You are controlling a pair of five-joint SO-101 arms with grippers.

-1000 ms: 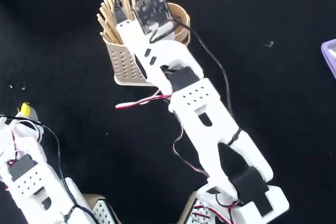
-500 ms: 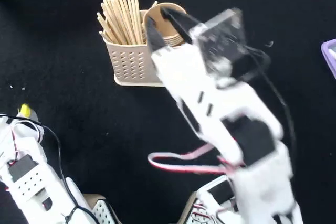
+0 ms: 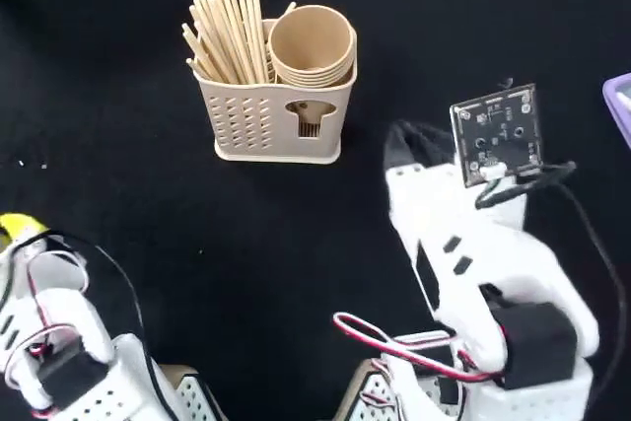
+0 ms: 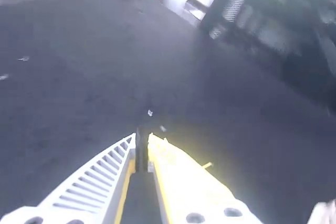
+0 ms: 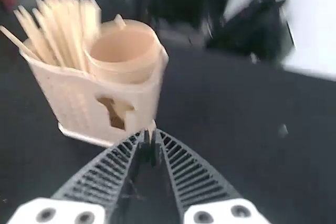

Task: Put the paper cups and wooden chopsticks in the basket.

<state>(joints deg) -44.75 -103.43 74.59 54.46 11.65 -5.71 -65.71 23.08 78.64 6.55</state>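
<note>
While the white left arm and white right arm are raised over the black table, the left gripper and right gripper are each pinched closed on nothing. Farther off, one beige perforated plastic basket stands upright. It holds a bundle of wooden chopsticks, too many to count, beside one nested stack of several brown paper cups.

We see a beige, hole-dotted basket, tan paper cups, pale wooden chopsticks, blk table; left gripper yellow/white, right gripper blk w/ ribs.
</note>
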